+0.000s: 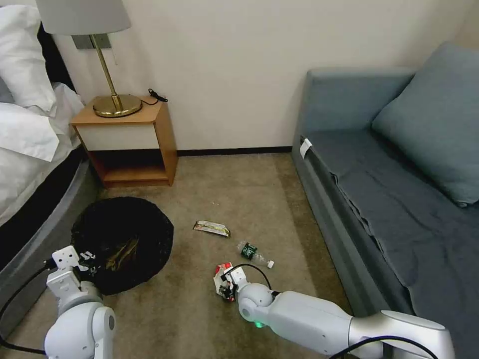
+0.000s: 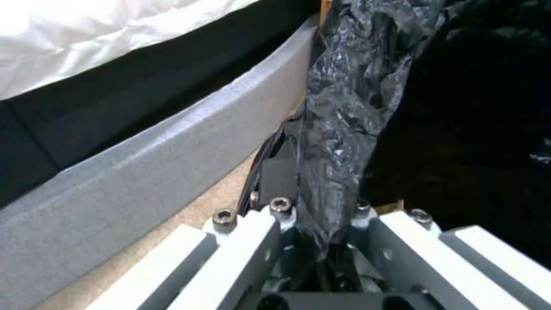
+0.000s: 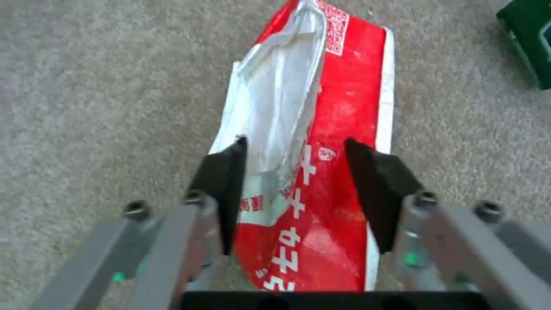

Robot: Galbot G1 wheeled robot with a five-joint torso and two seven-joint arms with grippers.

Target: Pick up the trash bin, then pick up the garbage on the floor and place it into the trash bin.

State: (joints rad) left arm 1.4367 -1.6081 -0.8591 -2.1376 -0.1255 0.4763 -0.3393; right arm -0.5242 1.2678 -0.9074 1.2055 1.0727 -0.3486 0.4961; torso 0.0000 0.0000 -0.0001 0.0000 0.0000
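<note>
Between right hand (image 3: 292, 172) fingers — red-and-white packet (image 3: 327, 129).

Black bag (image 1: 124, 239) hides bin's white body; packet (image 3: 321, 172) cut off.

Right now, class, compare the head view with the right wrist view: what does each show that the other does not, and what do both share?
Head view alone: the left claw shut on the round trash bin with its crinkly black bag, and the flat silvery-gold snack wrapper.

Right wrist view alone: the right claw's black fingertips open, one on each side of the packet.

Both: the crushed red-and-white packet, the small clear bottle's green label, the beige carpet.
</note>
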